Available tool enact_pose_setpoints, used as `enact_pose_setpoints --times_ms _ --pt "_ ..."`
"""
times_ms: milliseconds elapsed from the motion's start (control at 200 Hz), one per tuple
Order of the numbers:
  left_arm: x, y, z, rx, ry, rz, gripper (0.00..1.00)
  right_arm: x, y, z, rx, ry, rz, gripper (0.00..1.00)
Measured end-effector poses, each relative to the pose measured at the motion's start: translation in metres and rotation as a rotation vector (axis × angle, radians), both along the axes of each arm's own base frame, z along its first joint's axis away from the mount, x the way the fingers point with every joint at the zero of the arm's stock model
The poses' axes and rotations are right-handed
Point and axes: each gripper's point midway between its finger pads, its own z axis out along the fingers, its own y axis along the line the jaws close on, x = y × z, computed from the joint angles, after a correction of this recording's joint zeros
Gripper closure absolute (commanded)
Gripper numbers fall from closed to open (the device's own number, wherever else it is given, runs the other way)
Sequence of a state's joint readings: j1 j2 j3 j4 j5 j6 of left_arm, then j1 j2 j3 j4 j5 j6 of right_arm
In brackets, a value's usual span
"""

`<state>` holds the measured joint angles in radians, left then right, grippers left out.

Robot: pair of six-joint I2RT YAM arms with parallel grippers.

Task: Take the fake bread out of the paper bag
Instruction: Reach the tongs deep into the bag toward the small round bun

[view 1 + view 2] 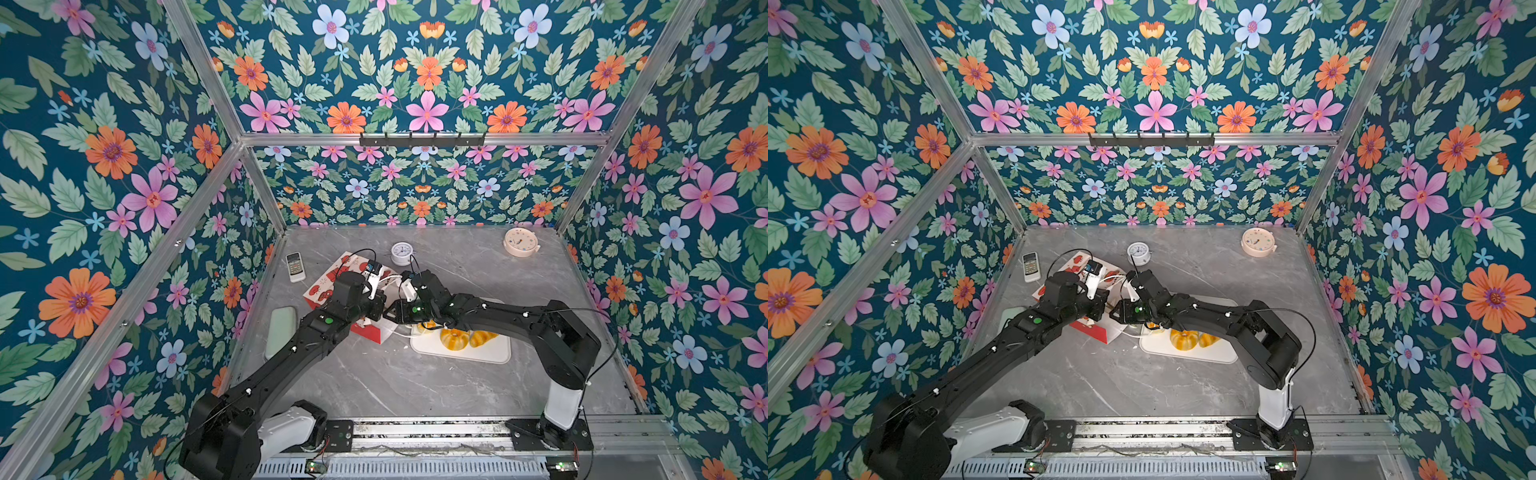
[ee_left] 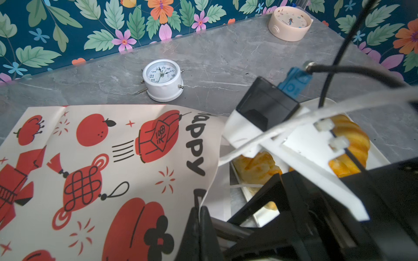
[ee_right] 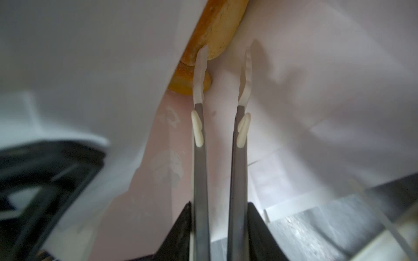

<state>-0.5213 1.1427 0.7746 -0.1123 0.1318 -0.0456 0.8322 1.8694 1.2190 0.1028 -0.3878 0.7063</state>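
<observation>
Several pieces of fake bread point(image 1: 455, 338) lie on the white tray point(image 1: 494, 355), just beside the paper bag point(image 1: 332, 278), which lies on its side. Your left gripper point(image 2: 199, 217) is pinched tight on the bag's rim. Your right gripper point(image 3: 226, 49) reaches inside — long fingers spread, one tip touching a brown pastry point(image 3: 217, 22) — gripping nothing.

matt paper bag point(image 2: 90, 158), glossy fake bread point(image 2: 354, 136), smooth stone-look table point(image 2: 226, 56).
</observation>
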Motion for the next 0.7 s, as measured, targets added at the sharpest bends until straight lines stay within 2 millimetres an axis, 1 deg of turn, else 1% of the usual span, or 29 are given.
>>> enact_pose_setpoints --times_ms 110,250,510,700 --pt "0.001 -0.001 0.003 -0.007 -0.013 0.000 1.00 0.004 0.009 0.008 0.039 0.003 0.007 0.57" --pt "0.001 0.000 0.004 -0.006 -0.015 0.003 1.00 0.008 0.016 0.010 0.065 -0.003 0.013 0.56" --pt "0.000 0.001 0.007 -0.015 -0.023 0.010 1.00 0.005 0.013 -0.002 0.104 0.028 -0.003 0.55" --pt "0.002 -0.001 0.013 -0.052 -0.033 0.021 1.00 0.001 0.009 -0.003 0.120 0.035 -0.013 0.56"
